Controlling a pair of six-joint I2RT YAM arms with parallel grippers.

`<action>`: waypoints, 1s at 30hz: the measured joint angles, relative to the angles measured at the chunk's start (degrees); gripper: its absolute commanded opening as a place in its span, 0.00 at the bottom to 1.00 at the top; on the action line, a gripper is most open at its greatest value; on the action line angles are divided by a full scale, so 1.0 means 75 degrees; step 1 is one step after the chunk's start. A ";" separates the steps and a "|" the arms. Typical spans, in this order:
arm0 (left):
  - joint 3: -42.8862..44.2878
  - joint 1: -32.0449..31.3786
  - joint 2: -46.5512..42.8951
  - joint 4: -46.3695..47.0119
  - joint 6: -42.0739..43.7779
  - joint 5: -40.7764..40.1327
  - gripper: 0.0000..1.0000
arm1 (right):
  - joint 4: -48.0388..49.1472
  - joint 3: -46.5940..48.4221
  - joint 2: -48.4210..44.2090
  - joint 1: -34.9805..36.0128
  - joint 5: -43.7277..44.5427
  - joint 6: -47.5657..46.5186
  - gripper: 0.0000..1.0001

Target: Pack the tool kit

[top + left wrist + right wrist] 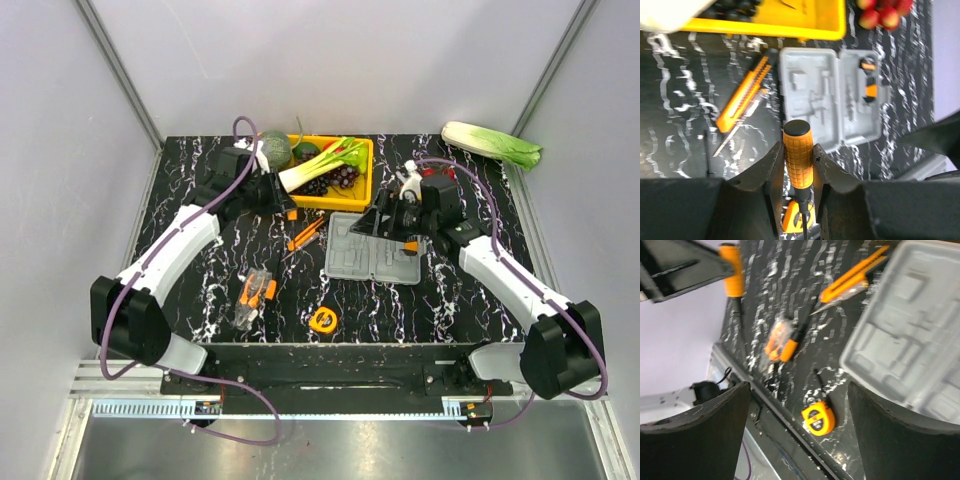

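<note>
Well, from above, the grey case of the tool kit lies open on the bench, with the yellow tray just beyond it. My left tool hangs off the case's far-left corner, and my right tool is over its far edge. A utility knife lies just left of the case. The pliers are well to its left, and the tape measure sits near its near-left corner.

Through the left wrist, I see my left tool closed partway on a screwdriver, clamping the orange handle with the shaft running down past the fingers. The case's moulded recesses are mostly bare; a couple of small orange pieces sit in one half.

Through the right wrist, my right tool stands wide apart with nothing in it. The case is off to its right.

I judge the step in hand to be bringing the screwdriver to the case. Next I must close my right tool on the screwdriver, then let go with my left. The knife, pliers and tape measure are not yet packed.
</note>
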 measured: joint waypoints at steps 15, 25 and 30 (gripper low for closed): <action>-0.0015 -0.1055 -0.0498 0.1903 -0.0341 0.2279 0.00 | 0.1874 0.0286 0.0650 0.1451 -0.0624 0.0755 0.61; -0.0070 -0.1271 -0.0452 0.2235 -0.0554 0.2299 0.00 | 0.2279 0.0382 0.0670 0.1585 -0.0536 0.1183 0.19; -0.0070 -0.1268 -0.0347 0.2253 -0.0592 0.2241 0.65 | 0.2244 0.0382 0.0670 0.1626 -0.0353 0.1265 0.00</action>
